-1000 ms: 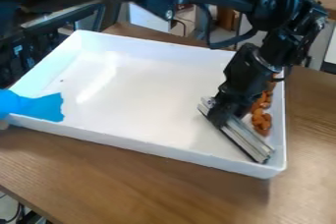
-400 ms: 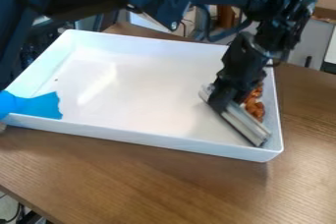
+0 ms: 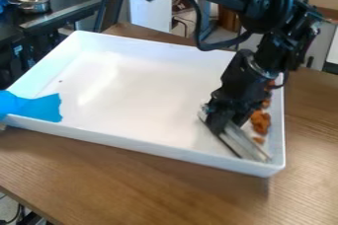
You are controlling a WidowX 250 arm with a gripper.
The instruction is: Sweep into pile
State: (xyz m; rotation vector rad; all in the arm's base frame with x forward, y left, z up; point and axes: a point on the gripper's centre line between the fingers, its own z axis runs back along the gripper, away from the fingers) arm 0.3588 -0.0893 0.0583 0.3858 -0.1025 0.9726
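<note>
Sweeping hand: clamped on the scraper, and now sitting a little lower in the view than a moment ago, the hand is down inside the tray toward its right-hand side.
Scraper: a long, straight, silvery strip with a dark lower edge, slanting from the hand down to the near right corner; its far tip has slid closer to us since the last frame.
Orange-brown pieces: here they are, lumpy and irregular, between the scraper and the right wall of the tray; the main clump shows lower than before, a small bit peeks out just below it, and more show up beside the arm, partly hidden by it.
Tray: broad, white, shallow and smooth, with straight upright walls and a soft shine across its floor; its near right corner has dropped lower in the view, after riding higher one frame back.
Arm: black, jointed and glossy, its upper section raised higher now, a dark cable looping beneath it.
Metal bowl: round and shiny, come into sight at the upper left as the arm lifted away.
Blue sheet: matte, ragged-edged, lying over the tray's left corner, much as before.
Dark speck: tiny, on the tray floor toward the left.
Counter: brown, with a fine streaky wood grain, under the tray.
</note>
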